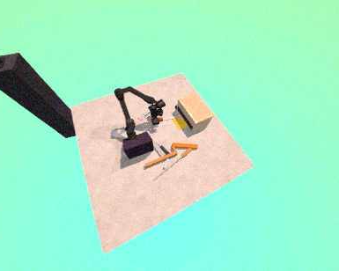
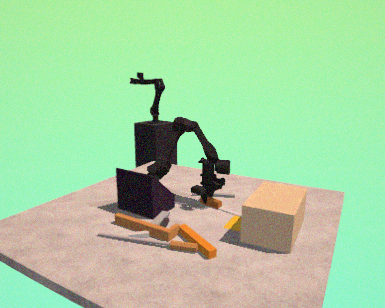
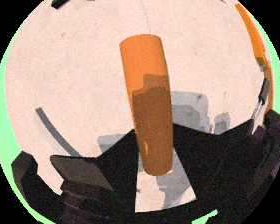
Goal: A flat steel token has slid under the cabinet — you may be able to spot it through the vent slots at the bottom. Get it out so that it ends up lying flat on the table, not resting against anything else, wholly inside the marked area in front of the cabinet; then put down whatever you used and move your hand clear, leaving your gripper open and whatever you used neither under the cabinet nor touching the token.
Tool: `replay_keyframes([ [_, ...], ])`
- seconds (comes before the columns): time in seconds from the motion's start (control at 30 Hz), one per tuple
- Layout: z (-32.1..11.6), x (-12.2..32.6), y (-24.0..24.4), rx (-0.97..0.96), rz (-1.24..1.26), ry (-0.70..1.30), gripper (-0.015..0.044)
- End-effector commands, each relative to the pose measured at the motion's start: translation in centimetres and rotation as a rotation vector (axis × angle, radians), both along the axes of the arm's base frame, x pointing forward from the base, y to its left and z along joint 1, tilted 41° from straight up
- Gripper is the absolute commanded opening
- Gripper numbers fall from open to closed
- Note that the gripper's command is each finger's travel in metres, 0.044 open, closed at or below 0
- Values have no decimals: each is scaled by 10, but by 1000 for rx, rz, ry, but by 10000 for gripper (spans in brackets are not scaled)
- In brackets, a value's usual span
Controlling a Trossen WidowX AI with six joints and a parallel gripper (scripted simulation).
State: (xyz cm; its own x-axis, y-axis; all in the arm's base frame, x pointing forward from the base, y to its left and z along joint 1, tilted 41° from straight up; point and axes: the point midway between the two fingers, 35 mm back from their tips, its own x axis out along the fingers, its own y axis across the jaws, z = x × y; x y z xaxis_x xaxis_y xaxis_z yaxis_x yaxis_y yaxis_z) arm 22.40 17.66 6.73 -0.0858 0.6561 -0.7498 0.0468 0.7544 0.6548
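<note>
Although the handle is grasped, the token has yet to be brought out

While the orange handle [image 1: 160,119] [image 2: 214,203] [image 3: 143,55] is grasped by the gripper [image 1: 156,121] [image 2: 205,198] [image 3: 152,129], its thin rod [image 1: 169,119] [image 2: 227,211] [image 3: 146,17] is pointed toward the cabinet [image 1: 195,107] [image 2: 267,217]. The step in hand is judged to be the reach toward the cabinet, with this handle already held.

For this to be done well, the grasp should be checked by a small, slow lift, so that any turning of the handle is noticed. The rod should be kept low and level above the counter [image 1: 121,211] [image 2: 62,250] [image 3: 56,75], and it should be guided straight into the opening; if it is tilted, the cabinet could be knocked or the token pushed deeper. The pull should be made gently and ended inside the yellow area [image 1: 180,123] [image 2: 232,222].

The token itself cannot be seen. By the task, it is placed under the cabinet, thus ahead of the tool, beyond the yellow area. Its exact place relative to the rod's far end cannot be told, nor can the shape of that end.
</note>
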Motion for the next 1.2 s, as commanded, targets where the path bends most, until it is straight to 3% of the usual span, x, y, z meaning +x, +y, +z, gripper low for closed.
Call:
replay_keyframes([
  [0.0, 0, 7, 0, 1, 1, -2, 0],
  [1.17, -3, 49, 2, 2, 2, -5, 0],
])
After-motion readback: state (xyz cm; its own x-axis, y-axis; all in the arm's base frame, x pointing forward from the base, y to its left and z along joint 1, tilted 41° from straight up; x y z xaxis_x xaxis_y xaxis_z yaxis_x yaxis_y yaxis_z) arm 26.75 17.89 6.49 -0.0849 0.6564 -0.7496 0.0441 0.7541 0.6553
